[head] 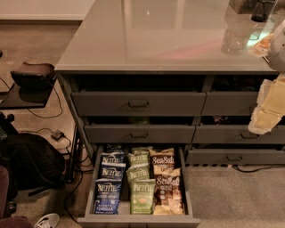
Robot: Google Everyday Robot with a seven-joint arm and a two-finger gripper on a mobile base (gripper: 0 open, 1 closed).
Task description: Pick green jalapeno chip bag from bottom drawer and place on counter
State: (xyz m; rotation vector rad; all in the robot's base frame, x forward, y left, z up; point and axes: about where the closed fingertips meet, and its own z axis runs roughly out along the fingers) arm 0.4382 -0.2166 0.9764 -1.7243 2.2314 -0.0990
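Note:
The bottom drawer (138, 220) is pulled open at the lower middle. It holds three columns of chip bags. The middle column has light green jalapeno chip bags; the front one (142, 196) lies flat with its Kettle logo up, and two more (137, 173) lie behind it. Dark blue Kettle bags (107, 196) lie to the left and brown-and-cream Sea Salt bags (168, 189) to the right. The glossy pale grey counter (164, 35) spans the top of the cabinet. My gripper (266, 109) is a pale shape at the right edge, level with the upper drawers, up and right of the open drawer.
Closed grey drawers with bar handles (139, 104) sit above the open one. A clear glass (235, 31) and a dark object (262, 9) stand at the counter's back right. A black side table (22, 97), a black bag (31, 160), cables and a shoe (46, 220) are at the left.

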